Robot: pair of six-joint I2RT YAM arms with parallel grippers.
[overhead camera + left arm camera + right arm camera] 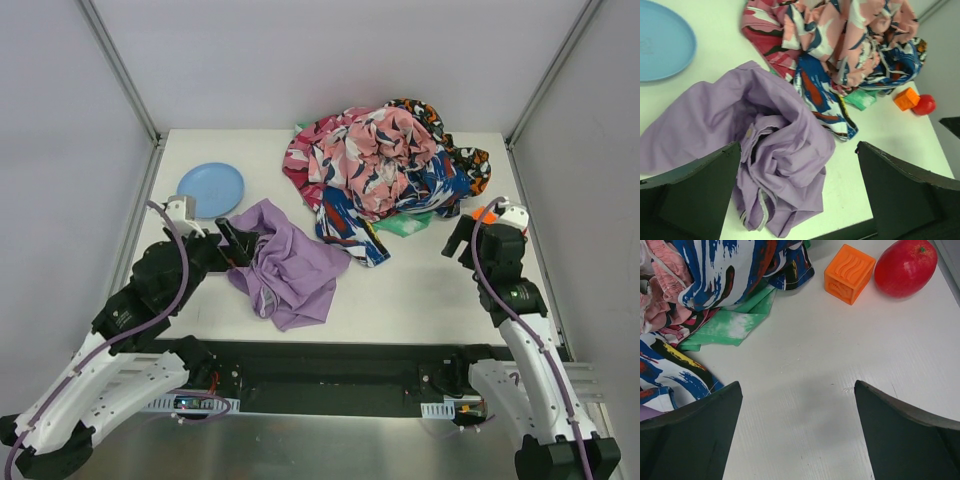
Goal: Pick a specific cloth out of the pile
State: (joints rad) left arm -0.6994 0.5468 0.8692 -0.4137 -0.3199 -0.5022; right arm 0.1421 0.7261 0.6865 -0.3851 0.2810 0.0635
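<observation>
1. Left fingers: spread wide, gripping nothing. In the left wrist view they sit lower left and lower right of the frame. The cloth is bunched between them, up against the lower-left one. Bare counter shows ahead of the lower-right one.
2. Cloth: lilac-purple, crumpled, lying on the counter left of centre in the top view. A pale stripe runs along a seam at its lower edge in the left wrist view. Its upper right edge meets the blue-red-white print at the edge of the pile; can't tell whether it touches or tucks under.
3. Pile: upper centre-right of the top view. Pink camo is on top, blue-red-white print along the lower side and black-orange-white at the right edge. A green piece pokes out at the bottom.
4. Right fingers: wide open and empty, with only bare counter between them. In the top view that arm sits right of the pile.
5. Blue plate: upper left of the top view, near the cloth with a strip of counter between.
6. Orange cube and red fruit: top right of the right wrist view, just beside each other. The cube is near the pile's edge, not touching it.
</observation>
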